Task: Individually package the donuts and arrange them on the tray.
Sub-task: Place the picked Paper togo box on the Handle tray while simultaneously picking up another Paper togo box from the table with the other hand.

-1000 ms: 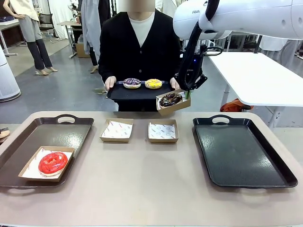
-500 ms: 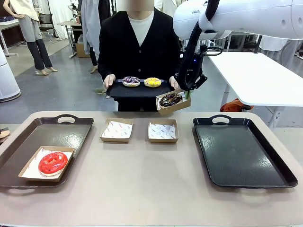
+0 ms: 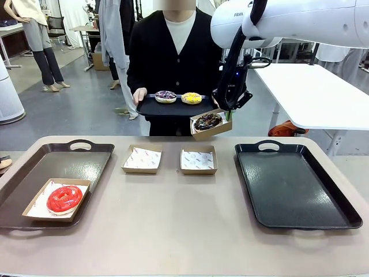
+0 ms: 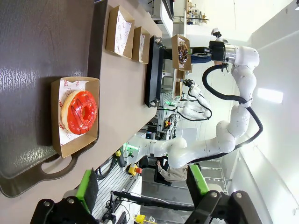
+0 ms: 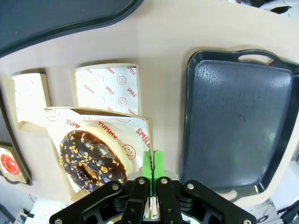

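My right gripper [image 3: 228,113] hangs above the table's far edge, shut on the rim of a cardboard box [image 3: 211,130] that carries the chocolate sprinkled donut [image 3: 207,121]. The right wrist view has that donut [image 5: 92,161] on printed paper, with the green pads [image 5: 152,167] pinching the box wall. A glossy red donut [image 3: 64,198] lies in its box on the brown tray [image 3: 34,179] at the left. My left gripper [image 4: 142,184] stands open off to the side, pointing nearly level. A person holds a small black tray [image 3: 167,108] with the purple donut [image 3: 165,96] and the yellow donut [image 3: 191,97].
Two empty paper-lined boxes [image 3: 142,158] [image 3: 198,160] sit side by side at mid-table. A large black tray [image 3: 294,184] with a handle lies bare on the right. The near half of the tan table [image 3: 173,231] is open.
The person has shifted to the right and lifted the small tray with the two donuts slightly. My right gripper and its box have stayed put.
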